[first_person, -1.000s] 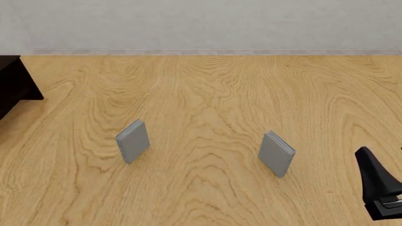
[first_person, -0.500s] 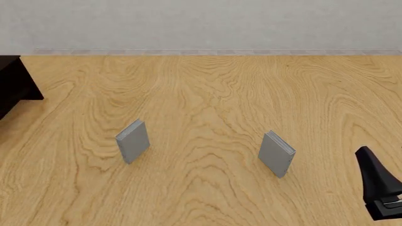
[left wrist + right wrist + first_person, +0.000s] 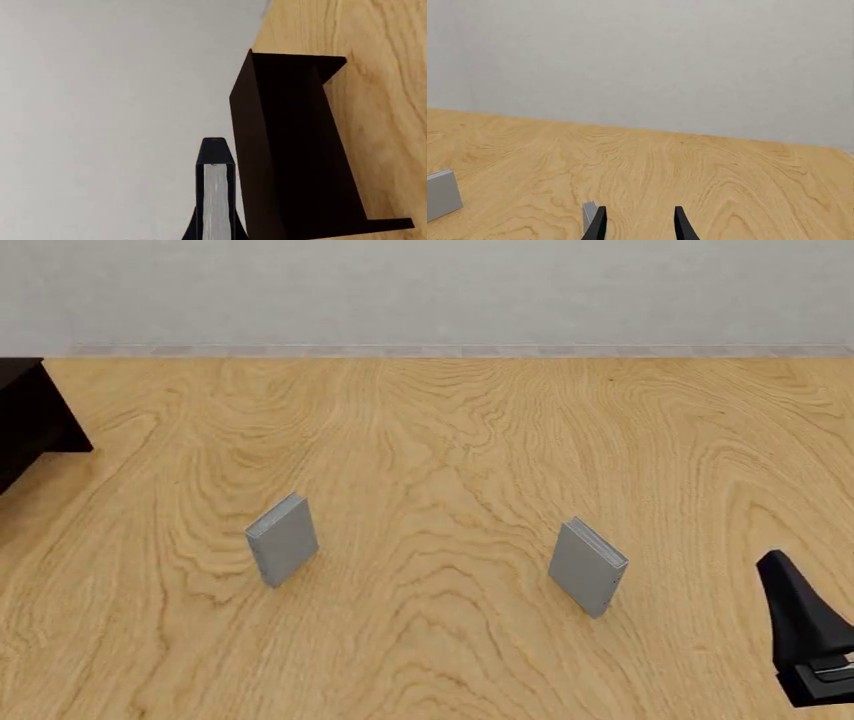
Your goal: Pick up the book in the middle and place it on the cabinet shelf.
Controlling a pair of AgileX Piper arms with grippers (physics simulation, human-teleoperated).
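No readable text in any view.
The two grey books (image 3: pixel 282 539) (image 3: pixel 587 566) showed blank covers; the dark book (image 3: pixel 215 200), seen edge-on in the left wrist view, showed only plain page edges. The cabinet shelf (image 3: pixel 287 150), the floor (image 3: pixel 441 440) and the wall (image 3: pixel 640 60) carried no labels, brands, numbers or signs.
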